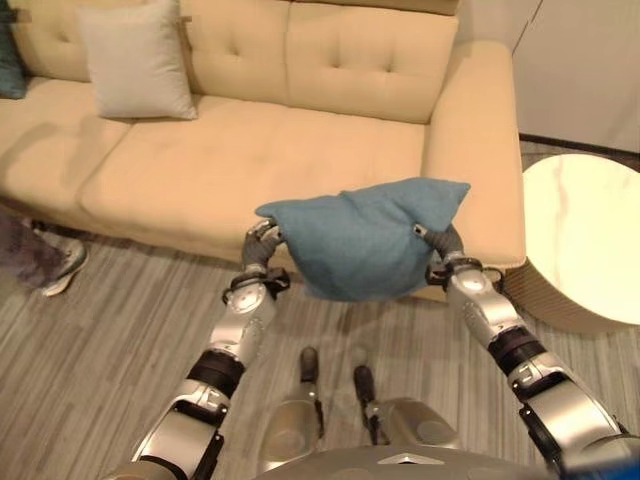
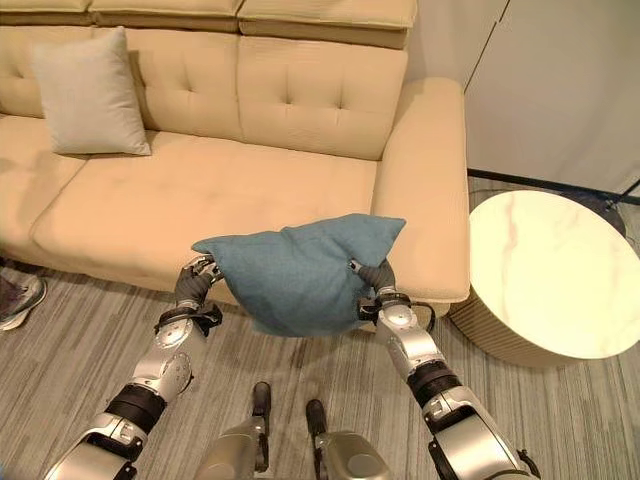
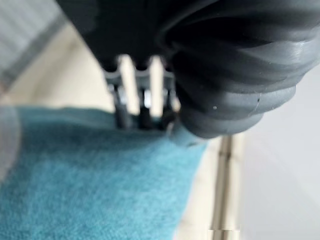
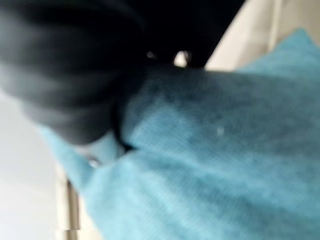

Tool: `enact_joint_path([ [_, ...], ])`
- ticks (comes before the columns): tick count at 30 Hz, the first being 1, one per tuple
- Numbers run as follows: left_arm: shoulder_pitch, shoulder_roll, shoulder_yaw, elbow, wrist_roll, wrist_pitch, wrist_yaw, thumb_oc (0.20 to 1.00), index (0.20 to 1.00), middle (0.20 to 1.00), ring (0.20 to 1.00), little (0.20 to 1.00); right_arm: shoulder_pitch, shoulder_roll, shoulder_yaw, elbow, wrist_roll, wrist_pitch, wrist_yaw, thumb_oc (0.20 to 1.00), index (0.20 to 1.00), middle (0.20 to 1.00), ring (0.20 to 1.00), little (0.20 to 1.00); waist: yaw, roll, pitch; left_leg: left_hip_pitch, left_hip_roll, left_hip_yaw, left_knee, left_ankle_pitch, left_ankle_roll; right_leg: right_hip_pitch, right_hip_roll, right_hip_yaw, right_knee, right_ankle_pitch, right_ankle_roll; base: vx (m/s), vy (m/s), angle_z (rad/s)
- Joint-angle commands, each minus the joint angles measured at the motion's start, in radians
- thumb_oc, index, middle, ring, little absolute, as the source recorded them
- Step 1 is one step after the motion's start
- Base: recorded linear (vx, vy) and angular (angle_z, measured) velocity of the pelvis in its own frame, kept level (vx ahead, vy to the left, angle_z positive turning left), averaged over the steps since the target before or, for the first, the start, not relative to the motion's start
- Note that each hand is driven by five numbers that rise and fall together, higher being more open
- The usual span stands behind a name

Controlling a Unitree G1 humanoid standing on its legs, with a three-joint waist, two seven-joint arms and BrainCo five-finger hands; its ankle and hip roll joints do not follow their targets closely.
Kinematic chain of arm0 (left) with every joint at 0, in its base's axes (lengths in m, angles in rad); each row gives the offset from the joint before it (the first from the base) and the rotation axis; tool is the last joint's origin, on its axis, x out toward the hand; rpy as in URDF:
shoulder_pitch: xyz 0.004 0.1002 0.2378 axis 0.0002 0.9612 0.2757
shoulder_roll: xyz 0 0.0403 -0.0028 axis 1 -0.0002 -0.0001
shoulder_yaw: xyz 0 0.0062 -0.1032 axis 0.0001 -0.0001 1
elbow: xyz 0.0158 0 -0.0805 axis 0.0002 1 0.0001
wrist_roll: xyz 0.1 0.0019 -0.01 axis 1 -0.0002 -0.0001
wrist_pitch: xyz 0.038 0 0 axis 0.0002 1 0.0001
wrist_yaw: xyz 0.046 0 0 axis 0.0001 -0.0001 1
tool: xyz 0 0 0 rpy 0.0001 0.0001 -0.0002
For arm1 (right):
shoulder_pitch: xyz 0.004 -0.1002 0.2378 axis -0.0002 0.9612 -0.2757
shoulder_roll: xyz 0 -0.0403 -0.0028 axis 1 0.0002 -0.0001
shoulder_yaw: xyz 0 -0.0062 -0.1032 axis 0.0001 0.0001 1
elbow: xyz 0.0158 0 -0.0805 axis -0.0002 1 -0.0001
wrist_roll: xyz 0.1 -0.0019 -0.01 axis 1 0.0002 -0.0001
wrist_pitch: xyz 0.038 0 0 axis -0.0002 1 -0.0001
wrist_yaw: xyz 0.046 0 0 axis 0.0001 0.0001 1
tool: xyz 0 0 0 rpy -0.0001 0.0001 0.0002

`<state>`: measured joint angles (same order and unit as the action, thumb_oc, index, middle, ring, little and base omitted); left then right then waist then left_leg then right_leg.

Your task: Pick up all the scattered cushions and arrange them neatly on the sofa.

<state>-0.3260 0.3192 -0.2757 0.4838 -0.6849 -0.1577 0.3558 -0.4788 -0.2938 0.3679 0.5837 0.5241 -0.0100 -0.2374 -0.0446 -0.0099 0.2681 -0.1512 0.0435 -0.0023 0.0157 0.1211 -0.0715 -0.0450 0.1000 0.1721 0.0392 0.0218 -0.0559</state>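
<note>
Got the blue cushion [image 2: 295,275] up off the floor.
My left hand [image 2: 193,277] and right hand [image 2: 377,280] each have fingers pinching an end, sofa [image 2: 250,190] just past them.

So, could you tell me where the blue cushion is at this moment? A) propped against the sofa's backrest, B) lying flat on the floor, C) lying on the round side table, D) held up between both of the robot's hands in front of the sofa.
D: the blue cushion hangs clear of the floor, its edges gripped by the left hand and the right hand, in front of the sofa.
</note>
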Motion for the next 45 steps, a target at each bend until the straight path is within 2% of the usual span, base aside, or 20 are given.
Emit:
enact_joint_path([
  [1,-0.051,0.035,0.002,-0.164,0.043,-0.064,-0.021,0.2,0.2,0.2,0.2,0.2,-0.134,0.082,0.006,-0.1,-0.018,-0.079,0.057,0.2,0.2,0.2,0.2,0.2,0.039,-0.059,-0.078,-0.033,-0.041,0.068,0.119,-0.113,0.04,0.035,-0.197,0.044,0.132,0.002,0.228,0.06,0.196,-0.73],
  [2,-0.071,0.056,-0.003,-0.17,0.058,-0.067,-0.019,0.2,0.2,0.2,0.2,0.2,-0.155,0.09,0.005,-0.098,-0.016,-0.078,0.058,0.2,0.2,0.2,0.2,0.2,0.042,-0.059,-0.074,-0.022,-0.048,0.079,0.12,-0.13,0.05,0.004,-0.202,0.041,0.19,0.022,0.241,0.04,0.122,-0.52],
  [4,-0.087,0.067,-0.003,-0.171,0.066,-0.07,-0.016,0.2,0.2,0.2,0.2,0.2,-0.163,0.082,-0.007,-0.099,-0.011,-0.08,0.056,0.2,0.2,0.2,0.2,0.2,0.042,-0.063,-0.074,-0.014,-0.054,0.082,0.122,-0.138,0.052,-0.007,-0.199,0.031,0.192,0.026,0.239,0.09,0.167,-0.15],
  [5,-0.098,0.061,-0.014,-0.168,0.066,-0.068,-0.023,0.2,0.2,0.2,0.2,0.2,-0.165,0.076,-0.015,-0.086,0.001,-0.082,0.058,0.2,0.2,0.2,0.2,0.2,0.033,-0.067,-0.08,0.008,-0.071,0.069,0.104,-0.14,0.057,-0.029,-0.158,0.042,0.17,0.017,0.224,0.12,0.155,0.02],
  [6,-0.098,0.061,-0.014,-0.167,0.066,-0.068,-0.023,0.2,0.2,0.2,0.2,0.2,-0.165,0.076,-0.015,-0.085,0.001,-0.083,0.058,0.2,0.2,0.2,0.2,0.2,0.032,-0.067,-0.079,0.01,-0.072,0.068,0.103,-0.14,0.057,-0.028,-0.158,0.041,0.171,0.016,0.224,0.12,0.144,0.1],
  [7,-0.105,0.06,-0.017,-0.163,0.065,-0.068,-0.024,0.2,0.2,0.2,0.2,0.2,-0.175,0.068,-0.01,-0.083,0.008,-0.084,0.062,0.2,0.2,0.2,0.2,0.2,0.025,-0.067,-0.077,0.022,-0.078,0.063,0.086,-0.137,0.059,-0.055,-0.139,0.024,0.161,0.018,0.21,0.05,0.069,0.22],
  [10,-0.105,0.067,-0.014,-0.17,0.063,-0.068,-0.023,0.2,0.2,0.2,0.2,0.2,-0.204,0.066,0.0,-0.069,0.01,-0.08,0.06,0.2,0.2,0.2,0.2,0.2,0.027,-0.068,-0.078,0.032,-0.084,0.069,0.075,-0.13,0.056,-0.048,-0.132,-0.069,0.171,-0.002,0.195,0.06,0.082,0.2],
  [11,-0.106,0.059,-0.017,-0.165,0.056,-0.071,-0.023,0.2,0.2,0.2,0.2,0.2,-0.201,0.064,0.0,-0.062,0.015,-0.086,0.062,0.2,0.2,0.2,0.2,0.2,0.028,-0.071,-0.079,0.037,-0.094,0.058,0.067,-0.127,0.056,-0.037,-0.101,-0.052,0.155,-0.029,0.18,0.09,0.038,0.16],
  [29,-0.063,0.039,-0.002,-0.165,0.077,-0.04,-0.034,0.2,0.2,0.2,0.2,0.2,-0.151,0.058,-0.004,-0.056,0.003,-0.071,0.073,0.2,0.2,0.2,0.2,0.2,0.03,-0.062,-0.127,0.121,-0.11,0.06,-0.023,-0.126,0.054,0.078,-0.123,-0.094,-0.023,-0.014,0.17,0.06,-0.012,0.06],
  [30,0.247,-0.03,0.074,-0.128,0.185,0.085,-0.072,0.2,0.2,0.2,0.2,0.2,0.237,0.018,-0.146,-0.085,-0.159,-0.008,0.051,0.2,0.2,0.2,0.2,0.2,0.011,-0.083,-0.177,0.142,-0.034,0.068,0.0,-0.151,0.007,0.058,-0.143,-0.218,-0.093,0.002,0.166,0.04,0.014,0.03],
  [45,0.28,-0.037,0.09,-0.168,0.188,0.093,-0.065,0.2,0.2,0.2,0.2,0.2,0.261,0.024,-0.144,-0.108,-0.168,-0.01,0.064,0.2,0.2,0.2,0.2,0.2,0.026,-0.083,-0.184,0.192,-0.034,0.079,-0.039,-0.144,0.011,0.09,-0.138,-0.222,-0.125,0.011,0.175,0.03,0.014,-0.03],
])
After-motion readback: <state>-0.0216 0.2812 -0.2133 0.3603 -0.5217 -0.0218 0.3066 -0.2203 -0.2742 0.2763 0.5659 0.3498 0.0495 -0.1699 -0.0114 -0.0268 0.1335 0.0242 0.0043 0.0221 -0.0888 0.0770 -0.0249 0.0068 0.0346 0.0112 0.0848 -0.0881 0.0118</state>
